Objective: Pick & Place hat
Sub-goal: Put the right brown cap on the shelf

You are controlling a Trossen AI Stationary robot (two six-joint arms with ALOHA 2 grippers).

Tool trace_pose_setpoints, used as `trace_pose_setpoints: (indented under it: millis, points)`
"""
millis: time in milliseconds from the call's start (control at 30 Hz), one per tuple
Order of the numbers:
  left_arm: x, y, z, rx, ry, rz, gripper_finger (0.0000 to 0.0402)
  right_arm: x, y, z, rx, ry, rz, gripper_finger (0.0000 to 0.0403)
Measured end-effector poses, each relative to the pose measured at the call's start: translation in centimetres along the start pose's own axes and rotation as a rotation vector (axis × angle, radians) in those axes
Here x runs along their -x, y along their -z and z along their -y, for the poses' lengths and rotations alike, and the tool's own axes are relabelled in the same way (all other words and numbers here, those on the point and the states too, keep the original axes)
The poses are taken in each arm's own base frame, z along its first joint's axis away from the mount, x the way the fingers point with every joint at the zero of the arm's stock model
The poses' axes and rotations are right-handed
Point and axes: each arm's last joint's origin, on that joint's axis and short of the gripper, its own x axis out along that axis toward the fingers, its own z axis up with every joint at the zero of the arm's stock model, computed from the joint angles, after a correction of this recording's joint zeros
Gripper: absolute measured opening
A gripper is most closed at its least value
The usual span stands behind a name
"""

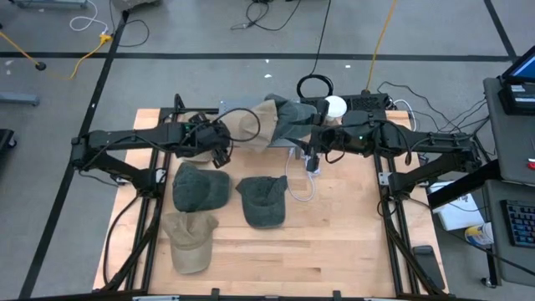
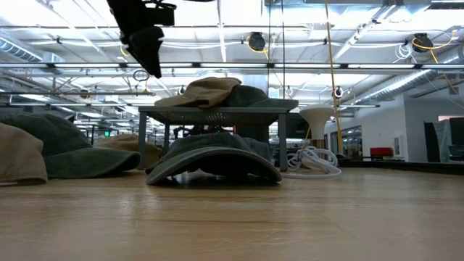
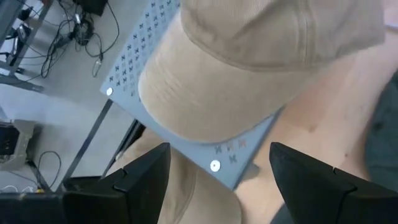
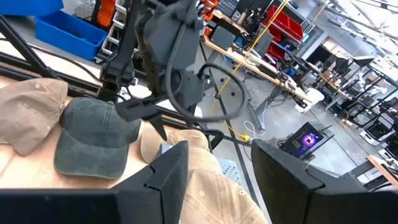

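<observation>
Left gripper gapes by tan hat (image 3: 261, 62), right above dark green hat on rack.

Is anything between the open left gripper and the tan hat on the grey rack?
Nothing: in the left wrist view, the left gripper hovers by the tan hat on the grey rack, with only air between.

Tan cap (image 1: 257, 122) on perforated grey rack (image 3: 134, 81); dark green caps (image 1: 201, 187) and tan cap (image 1: 189, 240) on pale wood table (image 1: 334, 242).
</observation>
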Motion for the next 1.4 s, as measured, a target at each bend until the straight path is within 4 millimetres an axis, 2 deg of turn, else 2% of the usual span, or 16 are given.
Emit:
trace_pose_setpoints:
  millis: [133,333,533,767,933,1167,1400]
  points:
    - [-0.1,-0.4,0.3,-0.017,0.046,0.035,0.0274,0.0,0.0,0.0,-0.035,0.001,0.004,0.0171]
    - [0.4,-3.0,0.9,-0.167,0.194,0.298,0.0273,0.0,0.0,0.0,-0.071,0.006,0.002,0.0171]
    - [0.3,-5.4,-0.4,-0.252,0.193,0.532,0.0273,0.4,-0.6,0.4,-0.086,0.030,0.052,0.0171]
    - [-3.3,-6.2,-2.1,-0.260,0.086,0.467,0.0273,0.4,-1.1,0.7,-0.106,0.052,0.105,0.0171]
    - [-5.0,-6.8,-2.2,-0.309,-0.070,0.429,0.0273,0.4,-1.2,0.7,-0.109,0.056,0.116,0.0171]
    - [-5.7,-6.4,-2.1,-0.334,-0.110,0.355,0.0273,0.4,-1.2,0.7,-0.109,0.057,0.118,0.0171]
    - [-6.5,-5.5,-3.5,-0.304,-0.217,0.223,0.0273,0.4,-1.4,0.8,-0.115,0.065,0.138,0.0171]
